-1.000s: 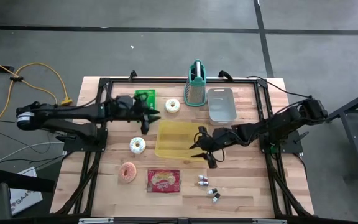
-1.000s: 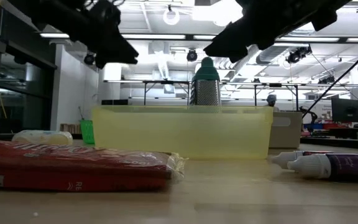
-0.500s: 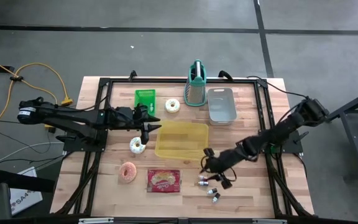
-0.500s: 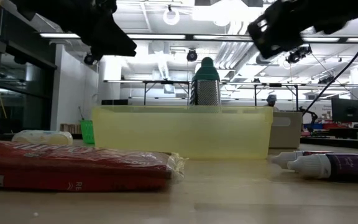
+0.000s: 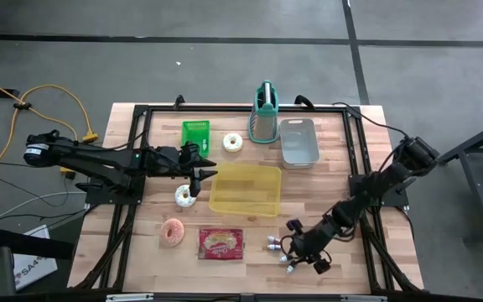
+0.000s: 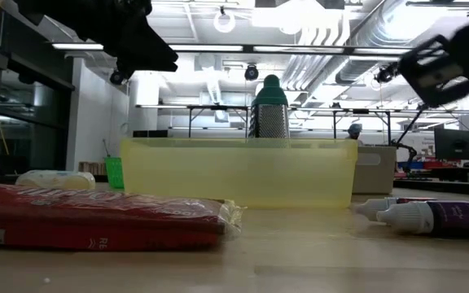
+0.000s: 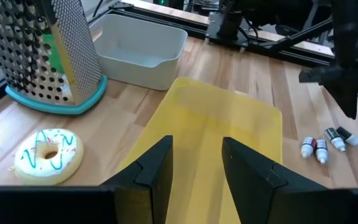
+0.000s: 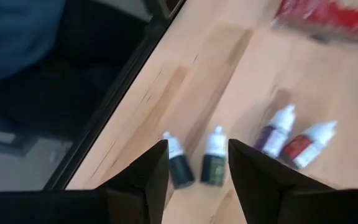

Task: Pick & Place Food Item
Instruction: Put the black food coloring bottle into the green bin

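Three doughnuts lie flat on the wooden table: a white one with blue icing (image 5: 233,143) (image 7: 48,155), a white one (image 5: 185,195) and a pink one (image 5: 173,232). A red food packet (image 5: 221,243) (image 6: 96,216) lies near the front edge. The yellow tray (image 5: 244,189) (image 7: 229,124) sits mid-table. My left gripper (image 5: 205,168) (image 7: 196,168) hovers open over the tray's left edge, holding nothing. My right gripper (image 5: 296,249) (image 8: 197,174) hangs open above several small dropper bottles (image 5: 277,245) (image 8: 213,162) at the front right, clear of them.
A metal grater with a teal base (image 5: 264,113) (image 7: 48,56), a grey tub (image 5: 298,141) (image 7: 142,50) and a green basket (image 5: 195,132) stand along the far side. A black frame (image 5: 359,168) runs round the work area.
My right gripper has swung from above the tray's right edge toward the table's near edge and downward, tipping further down, and now stands over the small bottles. My left gripper has shifted a little toward the near edge, onto the tray's left edge. No object has moved.
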{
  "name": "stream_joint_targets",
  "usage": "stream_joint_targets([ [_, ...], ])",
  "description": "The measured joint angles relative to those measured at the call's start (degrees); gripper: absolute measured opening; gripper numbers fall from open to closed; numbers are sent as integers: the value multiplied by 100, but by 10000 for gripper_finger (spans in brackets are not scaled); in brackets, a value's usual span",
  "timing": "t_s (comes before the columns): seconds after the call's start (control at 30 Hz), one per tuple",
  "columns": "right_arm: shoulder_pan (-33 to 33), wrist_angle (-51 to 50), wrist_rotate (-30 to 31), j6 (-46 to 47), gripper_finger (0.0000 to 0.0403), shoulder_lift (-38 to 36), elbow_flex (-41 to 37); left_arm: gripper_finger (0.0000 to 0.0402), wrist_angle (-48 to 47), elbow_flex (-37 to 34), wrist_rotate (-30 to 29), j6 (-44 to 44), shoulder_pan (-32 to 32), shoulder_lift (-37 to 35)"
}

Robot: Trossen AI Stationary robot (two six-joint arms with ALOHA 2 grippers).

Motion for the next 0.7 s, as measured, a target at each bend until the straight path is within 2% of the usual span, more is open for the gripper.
stream_joint_targets([
  [0.47, 396, 373, 87, 154, 152, 601, -1, 134, 40, -2, -2, -123, 2, 2],
  [0.7, 420, 449, 199, 123, 152, 642, 0, 134, 38, -2, -2, -143, 2, 2],
])
